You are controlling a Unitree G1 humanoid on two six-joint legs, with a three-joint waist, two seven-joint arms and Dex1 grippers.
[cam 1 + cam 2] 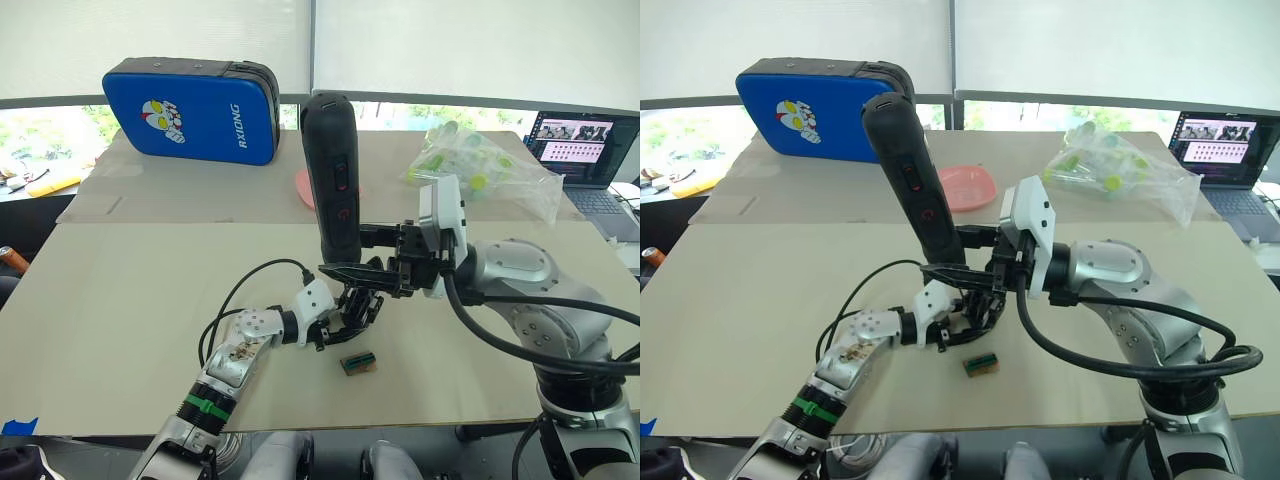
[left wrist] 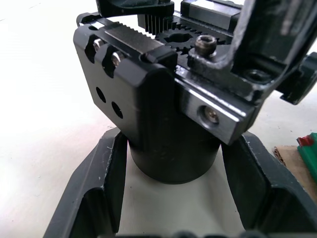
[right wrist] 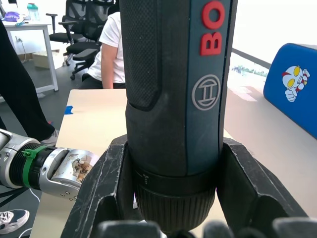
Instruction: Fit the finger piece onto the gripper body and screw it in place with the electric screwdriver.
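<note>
- Right gripper (image 1: 352, 270): two black fingers clamped on the lower barrel of the thick black pen-like electric screwdriver (image 1: 333, 175), which stands nearly upright, tip down over the gripper body.
- Left gripper (image 1: 335, 325): fingers (image 2: 99, 188) closed around the round base of the small black blocky gripper body (image 2: 163, 119), holding it just above the beige table (image 1: 130, 300).
- Small green-and-brown block (image 1: 358, 363): lying on the table just beside the left gripper.
- Finger piece: cannot be told apart from the gripper body.
</note>
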